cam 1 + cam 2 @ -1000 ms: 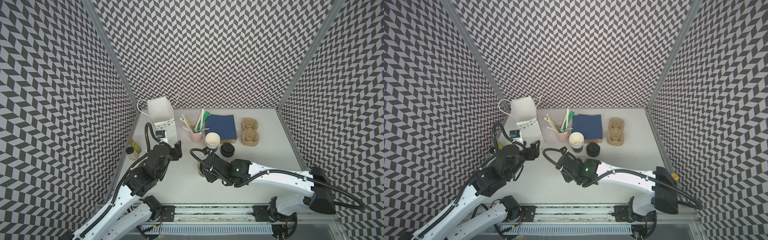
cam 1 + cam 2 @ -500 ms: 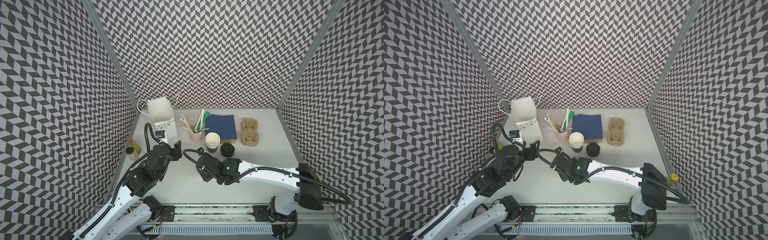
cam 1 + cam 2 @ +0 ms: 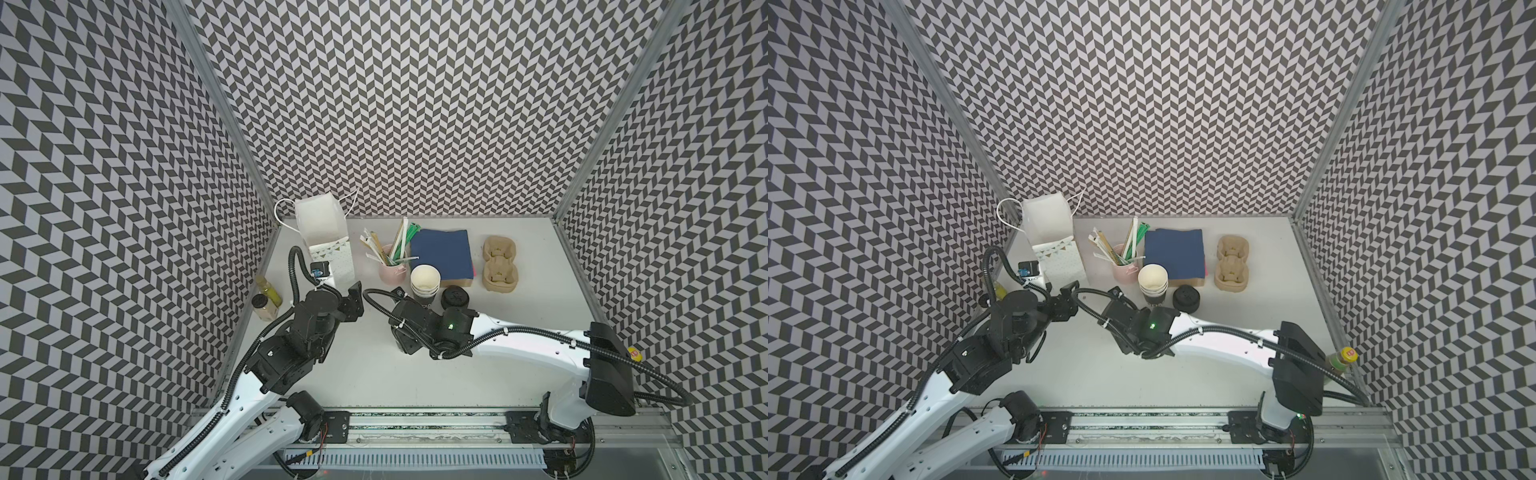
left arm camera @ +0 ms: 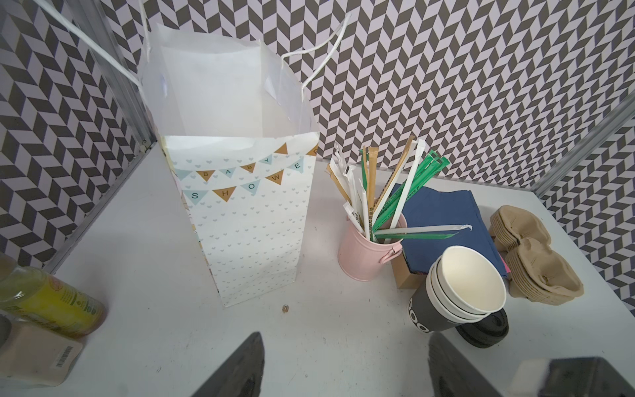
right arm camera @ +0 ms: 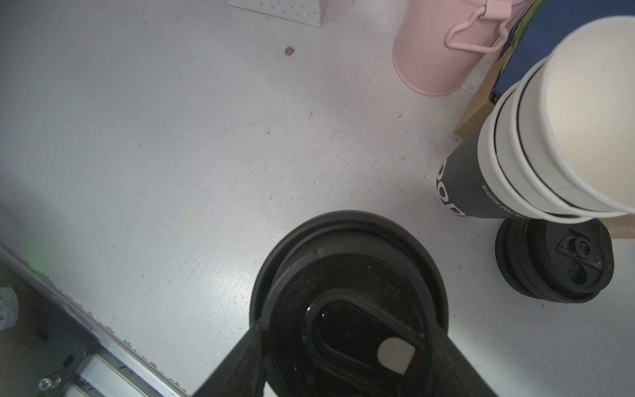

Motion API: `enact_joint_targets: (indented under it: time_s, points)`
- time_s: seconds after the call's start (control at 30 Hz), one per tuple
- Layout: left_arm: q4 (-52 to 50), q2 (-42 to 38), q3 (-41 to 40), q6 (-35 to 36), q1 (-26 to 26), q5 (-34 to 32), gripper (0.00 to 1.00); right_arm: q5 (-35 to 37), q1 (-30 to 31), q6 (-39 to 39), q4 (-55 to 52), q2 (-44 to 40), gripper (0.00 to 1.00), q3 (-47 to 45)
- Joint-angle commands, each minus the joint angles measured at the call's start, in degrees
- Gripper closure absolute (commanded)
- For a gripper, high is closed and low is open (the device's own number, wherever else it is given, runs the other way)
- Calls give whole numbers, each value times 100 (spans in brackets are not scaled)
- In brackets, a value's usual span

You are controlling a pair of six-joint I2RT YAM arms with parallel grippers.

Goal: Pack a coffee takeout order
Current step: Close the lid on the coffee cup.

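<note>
My right gripper (image 5: 347, 361) is shut on the dark paper cup, whose black lid (image 5: 347, 275) fills the space between its jaws. In both top views the right wrist (image 3: 415, 328) hides that cup. The tan two-cup carrier (image 3: 499, 264) (image 4: 536, 261) lies at the back right. Left of it, the navy-blue napkin (image 3: 442, 257) (image 4: 446, 220) rests on a brown box. My left gripper (image 3: 353, 299) (image 4: 343, 374) hangs open over bare table in front of the white gift bag (image 3: 326, 241), with nothing between its fingers.
A stack of lidless white-lined cups (image 3: 424, 280) and a pile of black lids (image 3: 455, 297) stand just behind my right wrist. A pink bucket of straws (image 3: 390, 266) sits beside the bag. Two bottles (image 3: 266, 299) stand at the left wall.
My right arm has shifted only a little leftward, and the lidded cup has stayed about where it stood. The left arm has stayed where it was.
</note>
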Motion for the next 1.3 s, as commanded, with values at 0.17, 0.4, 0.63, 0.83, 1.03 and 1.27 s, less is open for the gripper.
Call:
enact_joint_targets:
  time_s: [0.17, 0.4, 0.63, 0.83, 1.03, 1.27]
  points:
    - [31, -64, -44, -28, 39, -113, 24, -195, -9, -121, -129, 75, 37, 124]
    - [40, -64, -44, -17, 39, -103, 24, -354, -119, -205, -47, 64, 37, 55]
    - [40, -72, -53, -21, 39, -91, 24, -465, -273, -269, -161, -11, 37, 75]
    - [49, -53, -44, -6, 48, -88, 24, -561, -273, -368, -286, 108, 37, 137]
    - [49, -81, -53, -18, 48, -99, 24, -632, -273, -438, -282, 154, 37, 162]
    - [40, -55, -44, -9, 55, -91, 24, -623, -273, -476, -273, 235, 37, 176]
